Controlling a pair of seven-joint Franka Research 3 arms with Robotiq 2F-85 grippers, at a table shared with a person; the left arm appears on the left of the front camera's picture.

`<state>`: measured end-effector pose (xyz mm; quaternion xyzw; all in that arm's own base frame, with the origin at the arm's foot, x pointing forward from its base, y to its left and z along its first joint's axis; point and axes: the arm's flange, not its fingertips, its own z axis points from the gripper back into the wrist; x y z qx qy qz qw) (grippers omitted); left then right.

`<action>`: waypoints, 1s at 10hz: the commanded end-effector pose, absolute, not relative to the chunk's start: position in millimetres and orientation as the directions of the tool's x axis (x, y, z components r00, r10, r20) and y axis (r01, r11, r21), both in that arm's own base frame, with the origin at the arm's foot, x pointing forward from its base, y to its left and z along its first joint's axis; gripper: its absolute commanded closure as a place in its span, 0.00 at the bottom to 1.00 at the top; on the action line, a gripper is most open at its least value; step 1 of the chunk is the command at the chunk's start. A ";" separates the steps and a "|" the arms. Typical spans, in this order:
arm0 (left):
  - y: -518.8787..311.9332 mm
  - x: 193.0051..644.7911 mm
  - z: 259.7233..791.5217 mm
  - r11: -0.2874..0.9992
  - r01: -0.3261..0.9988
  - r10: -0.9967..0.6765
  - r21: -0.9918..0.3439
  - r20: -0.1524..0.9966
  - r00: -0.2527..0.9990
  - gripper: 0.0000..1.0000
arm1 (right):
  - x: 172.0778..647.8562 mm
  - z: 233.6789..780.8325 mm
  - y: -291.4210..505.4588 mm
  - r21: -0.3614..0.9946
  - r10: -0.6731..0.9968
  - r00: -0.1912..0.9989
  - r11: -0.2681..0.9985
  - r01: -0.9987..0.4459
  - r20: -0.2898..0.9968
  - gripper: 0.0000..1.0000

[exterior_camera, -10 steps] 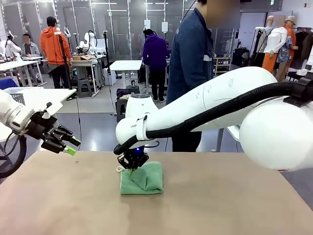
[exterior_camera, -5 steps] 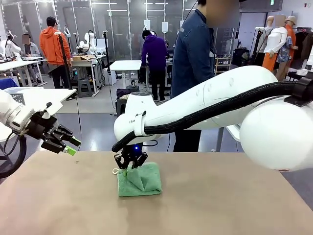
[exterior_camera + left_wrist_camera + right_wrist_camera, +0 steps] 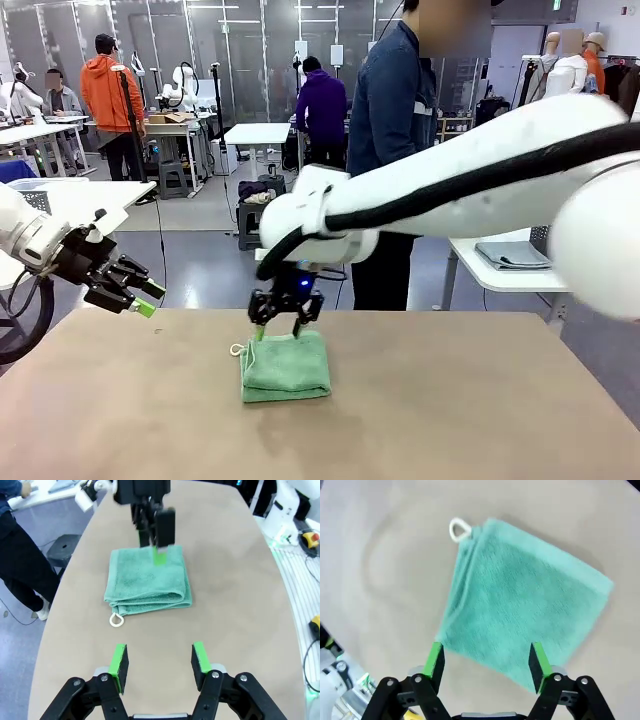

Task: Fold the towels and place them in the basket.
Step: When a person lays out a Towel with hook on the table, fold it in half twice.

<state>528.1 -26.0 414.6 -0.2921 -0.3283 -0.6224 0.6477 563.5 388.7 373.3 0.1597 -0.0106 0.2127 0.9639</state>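
No legible text; far wall sheets (image 3: 337, 53) perhaps printed, too blurred.

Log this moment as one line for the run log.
right tool: open, over green towel | left tool: open, hovering apart | green towel: folded, on table

In the left wrist view the right hand (image 3: 152, 550) hides part of the far edge of the green towel (image 3: 145, 582).

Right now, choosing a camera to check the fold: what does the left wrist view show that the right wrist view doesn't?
Left wrist view: the right gripper open above the green towel, the towel's layered edge, the left gripper open. Right wrist view: the towel's top face from above. Both: the towel and its white loop on the table.
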 end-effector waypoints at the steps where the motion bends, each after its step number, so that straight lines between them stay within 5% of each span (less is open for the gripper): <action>1: -26.0 527.2 416.4 0.051 0.998 -0.620 0.035 0.784 0.004 0.35 | 534.8 380.5 324.8 0.369 0.425 0.904 0.834 -0.410 0.042 0.15; 10: -26.0 527.2 416.4 0.051 0.998 -0.620 0.035 0.784 0.004 0.35 | 539.2 386.0 296.6 0.351 0.402 0.914 0.850 -0.392 0.049 0.15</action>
